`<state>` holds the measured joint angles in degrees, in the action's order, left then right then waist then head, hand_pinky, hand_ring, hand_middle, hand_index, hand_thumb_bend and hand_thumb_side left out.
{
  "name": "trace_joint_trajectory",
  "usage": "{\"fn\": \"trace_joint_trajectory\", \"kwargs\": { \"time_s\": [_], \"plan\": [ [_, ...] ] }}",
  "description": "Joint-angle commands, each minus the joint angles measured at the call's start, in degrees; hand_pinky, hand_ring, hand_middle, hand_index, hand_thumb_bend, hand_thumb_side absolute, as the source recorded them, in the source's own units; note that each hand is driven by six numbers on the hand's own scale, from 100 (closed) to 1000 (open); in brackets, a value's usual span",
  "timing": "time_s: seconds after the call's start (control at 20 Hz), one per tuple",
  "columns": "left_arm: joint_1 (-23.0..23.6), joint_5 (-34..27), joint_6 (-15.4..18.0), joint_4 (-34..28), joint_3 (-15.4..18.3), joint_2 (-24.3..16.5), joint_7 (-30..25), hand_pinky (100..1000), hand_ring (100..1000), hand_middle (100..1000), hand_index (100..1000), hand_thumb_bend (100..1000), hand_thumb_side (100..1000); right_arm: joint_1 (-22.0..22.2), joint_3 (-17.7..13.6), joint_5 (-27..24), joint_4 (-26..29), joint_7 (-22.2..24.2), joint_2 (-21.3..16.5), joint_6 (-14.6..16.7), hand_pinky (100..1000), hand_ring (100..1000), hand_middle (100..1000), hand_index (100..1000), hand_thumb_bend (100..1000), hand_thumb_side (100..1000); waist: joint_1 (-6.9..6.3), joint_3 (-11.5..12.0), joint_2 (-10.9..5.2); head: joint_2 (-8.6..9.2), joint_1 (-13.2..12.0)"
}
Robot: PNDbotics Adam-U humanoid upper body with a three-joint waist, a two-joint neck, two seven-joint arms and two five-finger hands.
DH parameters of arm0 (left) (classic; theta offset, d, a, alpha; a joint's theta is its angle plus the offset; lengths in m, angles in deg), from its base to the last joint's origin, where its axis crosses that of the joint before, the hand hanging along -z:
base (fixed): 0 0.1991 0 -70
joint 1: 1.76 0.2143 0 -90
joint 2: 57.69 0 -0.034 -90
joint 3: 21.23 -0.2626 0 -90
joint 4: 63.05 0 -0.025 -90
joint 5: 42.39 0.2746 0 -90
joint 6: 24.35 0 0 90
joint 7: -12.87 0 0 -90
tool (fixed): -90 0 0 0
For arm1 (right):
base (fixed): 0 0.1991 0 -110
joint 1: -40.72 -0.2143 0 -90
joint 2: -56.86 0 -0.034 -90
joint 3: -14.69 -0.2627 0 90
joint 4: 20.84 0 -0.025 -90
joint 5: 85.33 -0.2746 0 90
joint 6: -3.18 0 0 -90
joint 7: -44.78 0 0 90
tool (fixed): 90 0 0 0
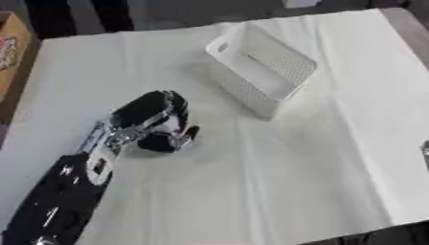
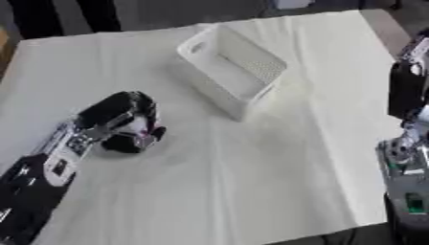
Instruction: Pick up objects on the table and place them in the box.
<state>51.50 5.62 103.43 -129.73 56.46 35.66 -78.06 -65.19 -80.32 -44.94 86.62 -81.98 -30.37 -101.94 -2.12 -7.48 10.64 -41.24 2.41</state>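
**Left hand curled over a small object on the cloth; basket stands apart**

The table (image 1: 276, 191) is seen covered with a white cloth, creased in long folds running toward the near edge. A white plastic basket (image 1: 261, 72) — perforated walls, a handle slot in its far end — is set on the far middle of the cloth, askew to the table edges. Nothing can be made out inside it from either eye view.

The left arm is brought in from the lower left corner, black with silver joints. The left hand (image 1: 155, 117) is lowered onto the cloth in the left middle of the table, well apart from the basket's near corner. Its fingers (image 1: 180, 107) are curled downward and the thumb is turned in beneath them. A small object (image 2: 144, 131), of which only a whitish patch with a touch of pink or red is seen, is enclosed between fingers and thumb; its kind cannot be told. Whether it is lifted clear of the cloth or lies on it cannot be told either.

The right arm is seen mostly in the right eye view, along the right edge, off the side of the table. The right hand (image 2: 405, 91) shows there as a dark shape — whether its fingers are spread or curled cannot be told.

A brown cardboard box (image 1: 13, 52) is noted at the far left edge, beside the table.
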Motion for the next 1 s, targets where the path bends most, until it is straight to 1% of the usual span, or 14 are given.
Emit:
{"fn": "trace_joint_trajectory", "kwargs": {
  "time_s": [0.05,0.1,0.15,0.2,0.45,0.6,0.65,0.7,0.85,0.9,0.95,1.0],
  "plan": [
    [-0.5,-2.7,-0.8,-3.8,0.1,-1.7,0.2,100,100,100,371,100,672,0.0,-0.6,-0.1,0.5,0.2,-1.5,0.1,462,543,654,746,100,892,0.15,0.1,-1.04,0.41,-0.3],
    [-0.6,-3.5,-1.3,-5.0,0.3,-2.0,-0.1,100,100,100,369,100,672,0.1,-0.6,0.0,0.5,0.2,-1.5,0.1,462,543,654,746,100,891,0.09,0.1,-1.16,0.32,-0.2],
    [-0.6,-4.4,-1.8,-6.1,0.4,-2.3,-0.4,100,100,100,368,100,730,0.2,-0.6,0.0,0.5,0.2,-1.5,0.1,462,543,654,746,100,895,0.03,0.2,-1.25,0.25,-0.2],
    [-0.9,-5.2,-2.3,-7.4,0.6,-2.6,-0.6,100,100,100,365,100,672,0.3,-0.6,0.1,0.5,0.2,-1.5,0.2,462,543,654,746,100,891,-0.06,0.2,-1.41,0.13,0.0],
    [-2.3,-9.3,-4.5,-12.0,1.1,-4.2,-1.3,100,100,100,360,100,672,0.7,-0.6,0.5,0.7,0.3,-1.6,0.3,463,543,653,747,100,891,-0.55,0.5,-2.0,-0.16,0.7],
    [-4.5,-11.4,-5.4,-13.5,0.8,-4.9,-1.7,100,100,100,350,100,655,0.9,-0.4,1.0,0.9,0.4,-1.5,0.5,464,542,653,747,100,890,-0.97,0.5,-2.56,-0.31,1.2],
    [-5.2,-11.9,-5.7,-13.9,0.7,-5.1,-1.9,100,100,100,351,100,663,1.0,-0.4,1.1,1.0,0.4,-1.5,0.5,464,542,653,747,100,890,-1.07,0.5,-2.7,-0.35,1.4],
    [-5.8,-12.4,-6.0,-14.2,0.6,-5.2,-2.1,100,100,100,348,100,644,1.1,-0.4,1.3,1.0,0.5,-1.5,0.6,465,542,653,748,100,890,-1.18,0.5,-2.84,-0.35,1.5],
    [-8.6,-14.2,-6.9,-14.2,0.3,-5.2,-3.1,100,100,100,346,100,628,1.1,-0.3,1.6,1.2,0.6,-1.5,0.7,465,541,653,748,100,890,-1.57,0.3,-3.15,-0.28,1.7],
    [-9.6,-14.7,-7.1,-14.0,0.3,-5.2,-3.5,100,100,100,342,100,599,1.1,-0.2,1.7,1.2,0.6,-1.5,0.7,465,541,653,747,100,889,-1.72,0.2,-3.23,-0.2,1.7],
    [-10.7,-15.2,-7.2,-13.6,0.2,-5.2,-3.7,100,100,100,343,100,605,1.2,-0.1,1.9,1.3,0.7,-1.5,0.8,465,541,653,747,100,889,-1.89,0.1,-3.31,-0.11,1.6],
    [-11.7,-15.5,-7.3,-13.3,0.1,-5.2,-4.0,100,100,100,337,100,559,1.2,-0.1,2.0,1.4,0.7,-1.5,0.9,465,541,652,747,100,889,-2.08,-0.1,-3.42,0.02,1.6]
  ]
}}
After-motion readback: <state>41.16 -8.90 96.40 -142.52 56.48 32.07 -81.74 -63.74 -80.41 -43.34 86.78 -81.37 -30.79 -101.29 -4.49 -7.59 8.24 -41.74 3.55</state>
